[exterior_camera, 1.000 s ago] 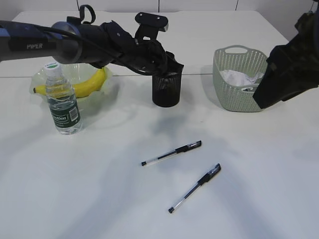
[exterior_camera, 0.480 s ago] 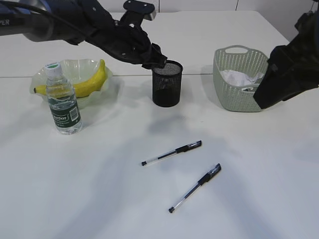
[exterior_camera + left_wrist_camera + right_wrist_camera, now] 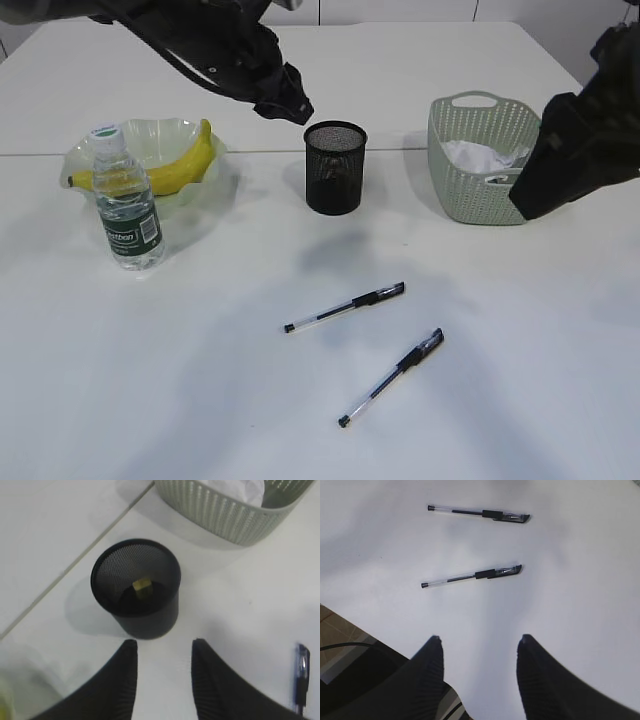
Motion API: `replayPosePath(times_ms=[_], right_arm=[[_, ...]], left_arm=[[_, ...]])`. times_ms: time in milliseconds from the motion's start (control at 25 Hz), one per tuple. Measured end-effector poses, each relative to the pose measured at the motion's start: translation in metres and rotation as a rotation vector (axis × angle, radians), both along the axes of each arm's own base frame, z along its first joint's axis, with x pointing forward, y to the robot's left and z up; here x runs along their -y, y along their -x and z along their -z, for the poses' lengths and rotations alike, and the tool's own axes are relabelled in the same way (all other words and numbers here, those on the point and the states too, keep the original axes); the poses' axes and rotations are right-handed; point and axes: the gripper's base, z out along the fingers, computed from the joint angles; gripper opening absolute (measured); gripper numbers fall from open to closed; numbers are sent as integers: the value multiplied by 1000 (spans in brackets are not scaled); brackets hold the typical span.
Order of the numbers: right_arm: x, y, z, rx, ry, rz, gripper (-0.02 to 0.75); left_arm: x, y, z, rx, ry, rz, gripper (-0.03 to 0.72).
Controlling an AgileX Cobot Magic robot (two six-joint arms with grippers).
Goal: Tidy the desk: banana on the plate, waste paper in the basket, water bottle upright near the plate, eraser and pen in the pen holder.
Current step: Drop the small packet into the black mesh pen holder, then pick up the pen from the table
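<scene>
The black mesh pen holder (image 3: 335,167) stands mid-table; in the left wrist view (image 3: 136,587) a small yellow eraser (image 3: 142,587) lies inside it. My left gripper (image 3: 284,102) (image 3: 164,645) is open and empty, raised above and left of the holder. Two pens lie on the table in front, one (image 3: 345,306) (image 3: 479,513) behind the other (image 3: 392,376) (image 3: 472,576). The banana (image 3: 178,165) lies on the pale plate (image 3: 85,153). The water bottle (image 3: 124,200) stands upright by the plate. White waste paper (image 3: 484,155) sits in the green basket (image 3: 470,190). My right gripper (image 3: 480,641) is open and empty.
The right arm (image 3: 580,140) hangs at the right edge beside the basket. The table's front edge and the floor show at the lower left of the right wrist view (image 3: 340,635).
My left gripper has lifted up and back to the left, away from the pen holder's rim. The right arm has not moved.
</scene>
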Motion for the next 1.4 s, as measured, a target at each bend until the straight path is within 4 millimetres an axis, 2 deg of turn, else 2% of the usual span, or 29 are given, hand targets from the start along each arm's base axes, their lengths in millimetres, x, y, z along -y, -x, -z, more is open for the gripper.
replayPosePath(times_ms=[400, 760, 1160, 1400], right_arm=[[0, 0, 0, 3, 3, -10, 356], [0, 0, 0, 8, 6, -27, 356], [-2, 1, -1, 10, -8, -46, 356], [3, 15, -17, 69, -26, -50, 356]], left_arm=[[-18, 13, 0, -146, -176, -75, 265], [-31, 35, -35, -213, -198, -135, 265], [-44, 52, -41, -354, -305, -197, 265], [-52, 60, -56, -351, -304, -279, 265]])
